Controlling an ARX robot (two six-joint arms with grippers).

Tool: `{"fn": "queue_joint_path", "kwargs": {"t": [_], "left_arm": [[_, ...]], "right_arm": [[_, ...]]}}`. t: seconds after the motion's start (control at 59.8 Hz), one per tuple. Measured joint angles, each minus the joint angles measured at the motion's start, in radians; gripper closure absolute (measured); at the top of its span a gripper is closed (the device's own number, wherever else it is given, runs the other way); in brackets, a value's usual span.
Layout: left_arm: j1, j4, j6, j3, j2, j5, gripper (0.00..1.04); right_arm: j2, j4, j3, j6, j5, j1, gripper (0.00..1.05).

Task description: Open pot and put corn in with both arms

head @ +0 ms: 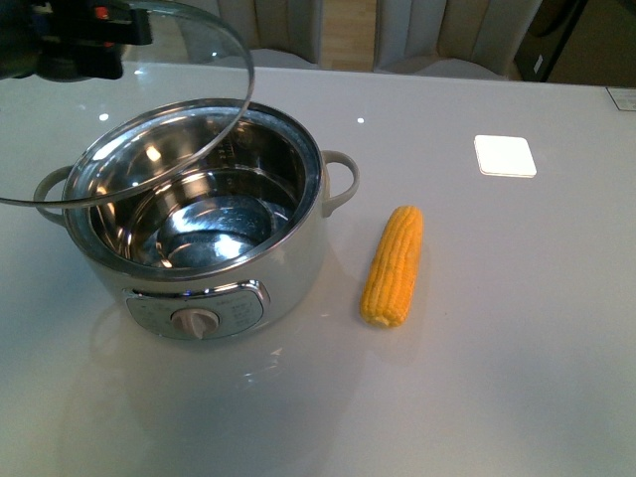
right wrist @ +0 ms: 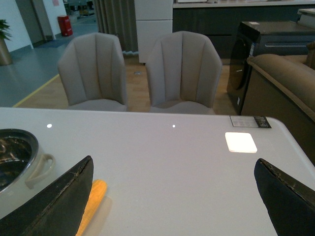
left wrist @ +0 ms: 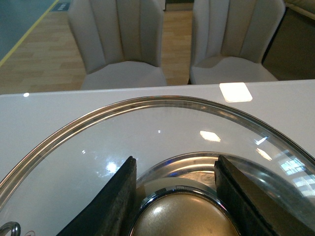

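The white pot (head: 293, 273) stands uncovered on the table, its steel bowl empty. My left gripper (head: 99, 35) holds the glass lid (head: 149, 119) tilted above the pot's left and back rim. In the left wrist view the gripper (left wrist: 175, 160) is shut on the lid's shiny metal knob (left wrist: 182, 216), with the glass (left wrist: 147, 132) spreading beyond it. The corn (head: 394, 265) lies on the table just right of the pot. My right gripper (right wrist: 173, 162) hangs open and empty over the table, with the corn (right wrist: 92, 201) beside one finger and the pot (right wrist: 15, 162) further off. The front view does not show it.
A white square reflection shows on the table at the back right, and a label (head: 623, 97) sits at the far right edge. Grey chairs (right wrist: 182, 69) stand behind the table's far edge. A brown sofa (right wrist: 280, 88) is off to the right.
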Motion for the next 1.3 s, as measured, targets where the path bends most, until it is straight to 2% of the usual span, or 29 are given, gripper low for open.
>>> {"fn": "queue_joint_path", "kwargs": {"t": [0.234,0.368,0.702,0.953,1.304], "left_arm": [[0.124,0.031,0.014,-0.080,-0.035,0.051,0.63],[0.243,0.062,0.042,-0.133,-0.047,0.114,0.63],[0.446,0.139,0.086,-0.165,-0.032,0.214,0.63],[0.513,0.230,0.126,-0.190,0.084,0.249,0.63],[0.571,0.290,0.132,-0.150,0.246,0.244,0.63]], "right_arm": [[0.000,0.000,0.000,0.000,0.000,0.000,0.09],[0.000,0.000,0.000,0.000,0.000,0.000,0.09],[0.000,0.000,0.000,0.000,0.000,0.000,0.09],[0.000,0.000,0.000,0.000,0.000,0.000,0.09],[0.000,0.000,0.000,0.000,0.000,0.000,0.09]]}}
